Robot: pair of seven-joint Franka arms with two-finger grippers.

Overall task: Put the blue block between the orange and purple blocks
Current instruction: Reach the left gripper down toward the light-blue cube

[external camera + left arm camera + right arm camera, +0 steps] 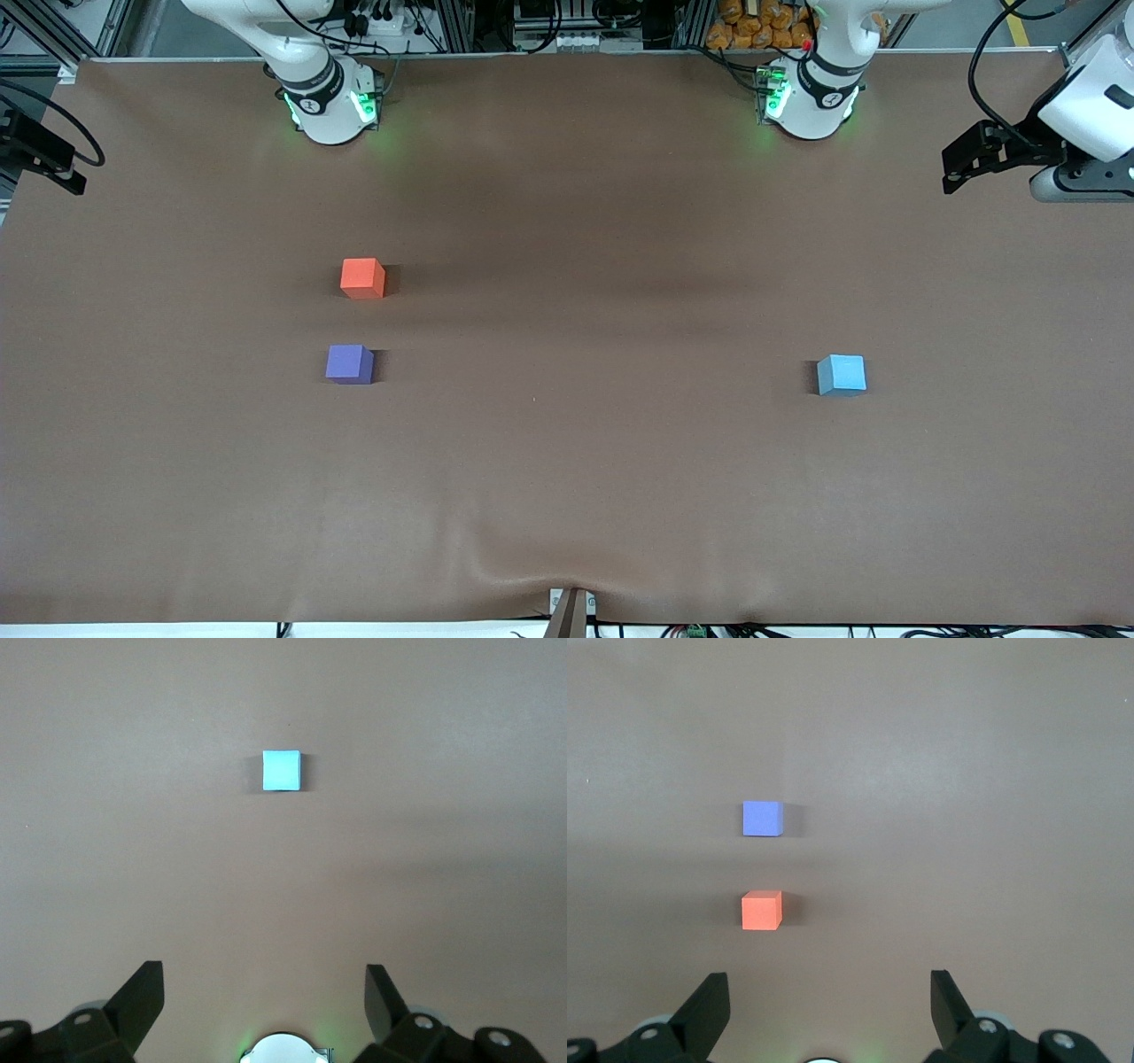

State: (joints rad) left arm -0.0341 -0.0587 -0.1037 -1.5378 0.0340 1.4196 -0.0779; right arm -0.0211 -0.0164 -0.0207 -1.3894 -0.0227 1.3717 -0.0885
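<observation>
Brown matte cloth [567, 478] covers the whole table, with three cubes on it. At the left arm's end sits the blue block [842, 374], alone and well apart from the other two. At the right arm's end lie the orange block [362, 277] and the purple block [349, 363] — the purple one nearer the front camera, the orange one farther from it, with a bare gap of cloth between them. All three rest flat and nothing touches them.

From its own wrist view, the left gripper [264, 992] hangs high over the table with its jaws spread wide and nothing between them; the blue block [282, 770] lies on the cloth below, clear of the fingers [142, 997]. The right gripper [829, 997] is likewise up in the air with its jaws wide apart and empty (both dark fingers [950, 999] frame bare cloth) — below it lie the orange block [761, 910] and the purple block [762, 818], one beside the other and not touching.

In the front view the two arm bases show along the top edge, and the grippers toward the upper corners.
</observation>
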